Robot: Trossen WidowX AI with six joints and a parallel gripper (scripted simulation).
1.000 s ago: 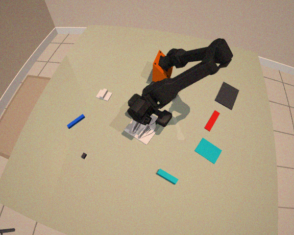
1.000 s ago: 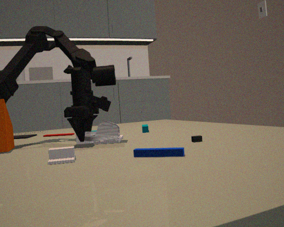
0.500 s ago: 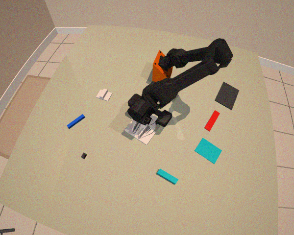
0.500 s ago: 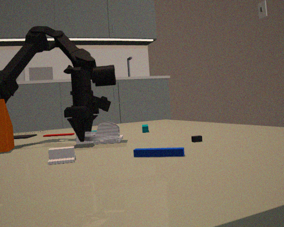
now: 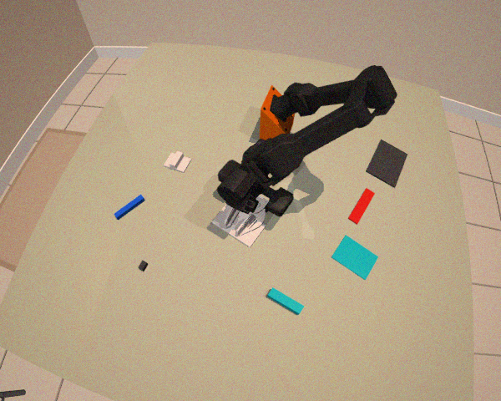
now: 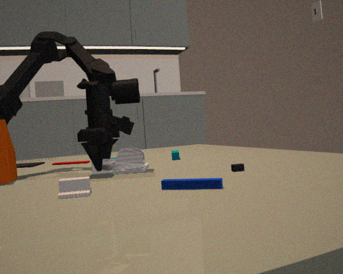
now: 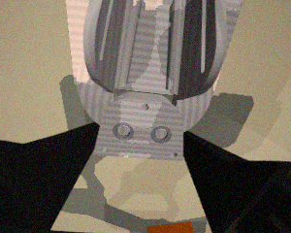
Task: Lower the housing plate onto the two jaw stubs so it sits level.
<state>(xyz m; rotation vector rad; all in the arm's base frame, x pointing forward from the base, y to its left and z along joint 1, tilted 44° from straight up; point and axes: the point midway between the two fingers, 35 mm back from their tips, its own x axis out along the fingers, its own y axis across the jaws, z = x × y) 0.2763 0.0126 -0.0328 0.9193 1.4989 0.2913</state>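
Observation:
The housing plate point(image 7: 142, 149) is a small grey plate with two round holes, and a pin end shows in each. My gripper point(image 5: 265, 205) point(image 6: 101, 166) point(image 7: 141, 129) is shut on it, one black fingertip at each side edge. Two upright jaws stand side by side just beyond it, the left jaw point(image 7: 105, 53) and the right jaw point(image 7: 196, 53), with a channel between them. They rise from the pale base plate point(image 5: 249, 240) point(image 7: 78, 58). The stubs are hidden under the housing plate. I cannot tell whether it sits fully down and level.
A small white stepped block point(image 5: 184, 165) point(image 6: 74, 185), a blue bar point(image 5: 129, 207) point(image 6: 191, 183) and a black cube point(image 5: 143, 266) point(image 6: 237, 167) lie on one side. A red bar point(image 5: 361, 205), dark plate point(image 5: 387, 163), teal plate point(image 5: 355, 256) and teal bar point(image 5: 285, 301) lie elsewhere.

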